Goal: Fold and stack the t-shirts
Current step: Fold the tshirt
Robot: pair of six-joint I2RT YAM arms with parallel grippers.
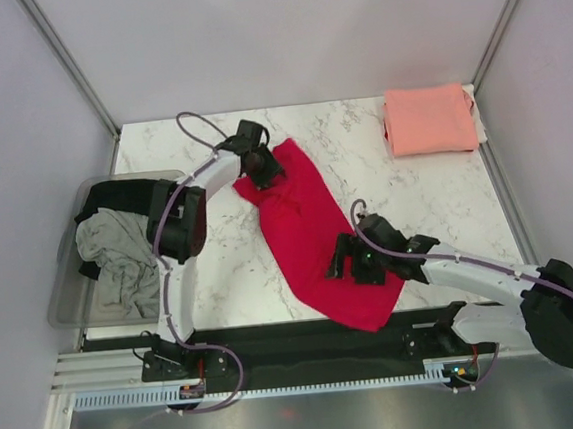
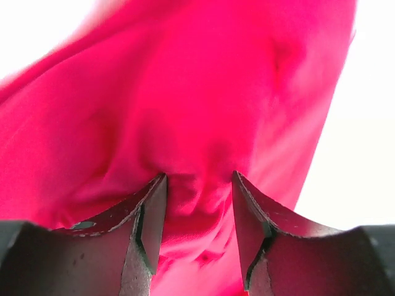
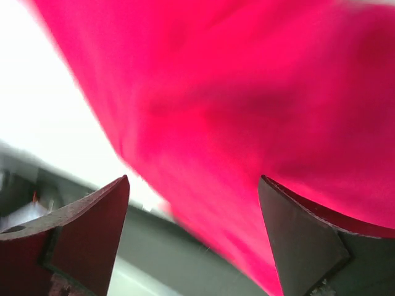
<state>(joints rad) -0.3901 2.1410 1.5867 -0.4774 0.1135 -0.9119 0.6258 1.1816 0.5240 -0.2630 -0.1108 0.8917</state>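
Probably a lab cell: plain panel walls (image 1: 301, 33) enclose a marble table (image 1: 426, 202).

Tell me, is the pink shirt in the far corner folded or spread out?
Folded: the salmon pink t-shirt lies on the table as a neat compact rectangle, no sleeves showing.

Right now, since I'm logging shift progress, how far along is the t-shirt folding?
Done: the salmon t-shirt lies folded at the far right of the table. In hand: the red t-shirt is stretched out unfolded, its far end bunched in the left end effector, the right end effector open at its near end. Left: the grey t-shirt and black t-shirt sit crumpled in the bin, and nothing is stacked on the salmon one yet.
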